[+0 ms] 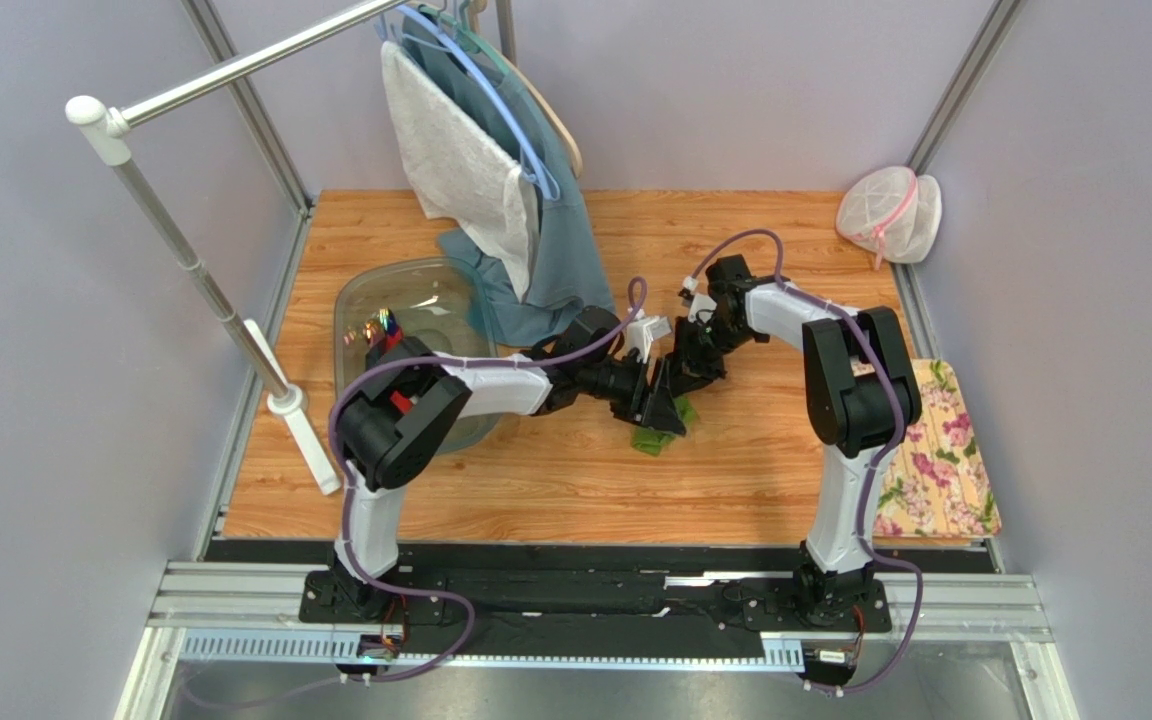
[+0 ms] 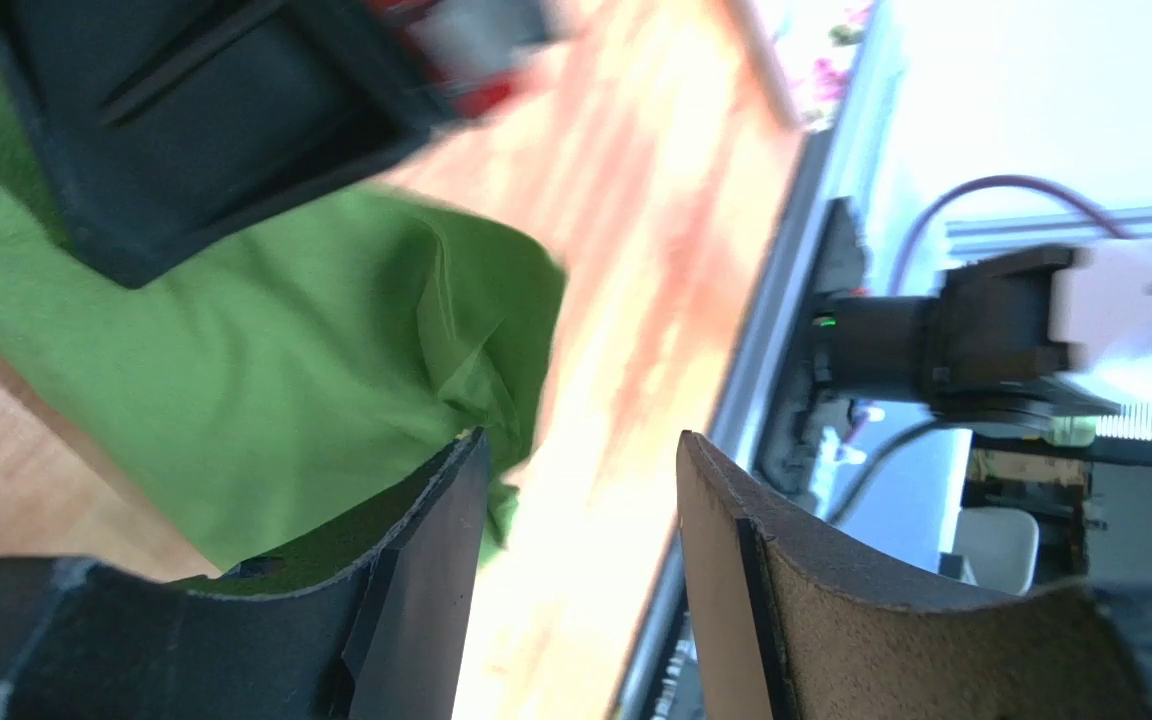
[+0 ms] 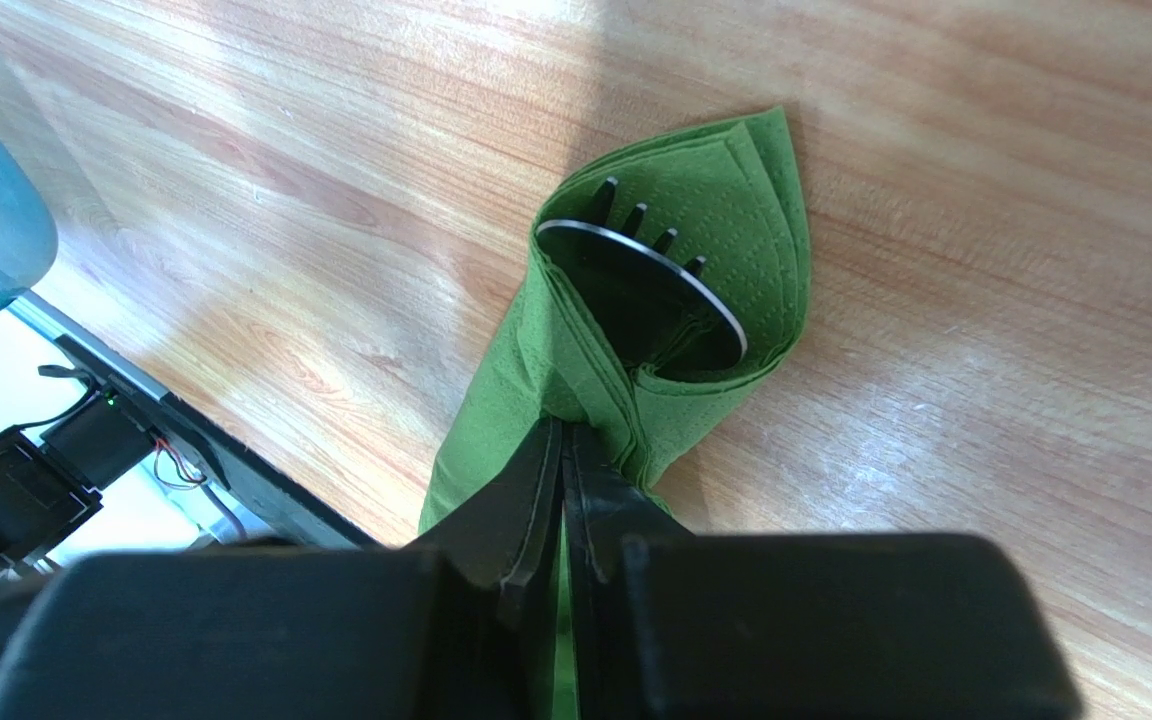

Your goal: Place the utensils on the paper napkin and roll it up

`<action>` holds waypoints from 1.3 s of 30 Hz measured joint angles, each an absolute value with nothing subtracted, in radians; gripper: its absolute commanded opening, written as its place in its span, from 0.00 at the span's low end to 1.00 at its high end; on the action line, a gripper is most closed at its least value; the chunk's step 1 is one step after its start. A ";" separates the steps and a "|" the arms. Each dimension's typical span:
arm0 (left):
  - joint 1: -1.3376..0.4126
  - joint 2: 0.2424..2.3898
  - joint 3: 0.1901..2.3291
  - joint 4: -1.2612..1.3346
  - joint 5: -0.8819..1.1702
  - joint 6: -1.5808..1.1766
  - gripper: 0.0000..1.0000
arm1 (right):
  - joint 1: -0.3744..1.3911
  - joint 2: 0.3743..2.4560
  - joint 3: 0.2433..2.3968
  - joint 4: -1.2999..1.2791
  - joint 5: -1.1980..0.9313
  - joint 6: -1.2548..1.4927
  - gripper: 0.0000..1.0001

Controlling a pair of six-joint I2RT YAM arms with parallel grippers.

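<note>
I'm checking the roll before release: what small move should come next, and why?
Probably draw the left hand clear of the paper napkin: its fingers stand apart with nothing between them, the napkin lying beside one finger, while the right hand pinches the napkin, folded around the black fork.

Robot lab, grey walls (image 1: 1078, 450), aluminium frame (image 1: 962, 87), left arm (image 1: 387, 420), right arm (image 1: 853, 375) on rail (image 1: 597, 600)

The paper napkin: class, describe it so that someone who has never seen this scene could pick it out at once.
Start at the wooden table. Near its middle lies the thin grass-green paper napkin, pinched by the right gripper. It is small, lies flat on the wood and is folded around black fork tines, unlike the larger teal-blue garment hanging behind it.
</note>
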State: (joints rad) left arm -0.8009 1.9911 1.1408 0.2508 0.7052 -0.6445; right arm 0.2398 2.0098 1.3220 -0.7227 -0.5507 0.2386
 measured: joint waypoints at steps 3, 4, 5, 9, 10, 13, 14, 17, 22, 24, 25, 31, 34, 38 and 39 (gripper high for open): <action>-0.788 1.925 1.122 0.250 0.707 -0.656 0.53 | 0.240 2.010 1.322 -0.722 -0.551 0.238 0.07; -0.781 1.906 1.117 0.252 0.709 -0.666 0.47 | 0.240 2.010 1.322 -0.722 -0.551 0.237 0.07; -0.773 1.897 1.112 0.254 0.711 -0.674 0.45 | 0.240 2.010 1.322 -0.722 -0.551 0.237 0.07; -0.732 1.897 1.087 0.255 0.721 -0.707 0.29 | 0.240 2.010 1.322 -0.722 -0.552 0.236 0.07; -0.728 1.900 1.084 0.253 0.723 -0.712 0.26 | 0.240 2.010 1.322 -0.721 -0.552 0.236 0.07; -0.717 1.931 1.083 0.251 0.731 -0.717 0.20 | 0.240 2.010 1.322 -0.721 -0.552 0.235 0.06; -0.719 1.945 1.083 0.250 0.736 -0.715 0.20 | 0.240 2.010 1.322 -0.722 -0.552 0.235 0.06; -0.728 1.986 1.083 0.231 0.746 -0.707 0.16 | 0.240 2.010 1.322 -0.722 -0.552 0.234 0.06; -0.730 2.047 1.083 0.191 0.747 -0.686 0.08 | 0.240 2.011 1.322 -0.722 -0.553 0.234 0.06; -0.725 2.062 1.085 0.194 0.756 -0.688 0.06 | 0.240 2.011 1.322 -0.722 -0.554 0.231 0.07; -0.723 2.066 1.087 0.194 0.763 -0.690 0.05 | 0.239 2.011 1.323 -0.722 -0.554 0.231 0.07; -0.715 2.083 1.098 0.194 0.791 -0.699 0.03 | 0.236 2.011 1.336 -0.736 -0.558 0.223 0.15; -0.713 2.087 1.100 0.195 0.799 -0.703 0.03 | 0.220 1.995 1.337 -0.736 -0.605 0.224 0.18; -0.712 2.090 1.102 0.195 0.804 -0.708 0.03 | 0.197 1.925 1.338 -0.733 -0.675 0.232 0.19; -0.712 2.090 1.102 0.195 0.804 -0.709 0.02 | 0.194 1.909 1.338 -0.731 -0.690 0.238 0.18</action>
State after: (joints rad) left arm -0.7124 2.0903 1.1023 0.1951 0.8043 -0.7094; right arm 0.1936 1.9087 1.3384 -0.7307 -0.6903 0.2379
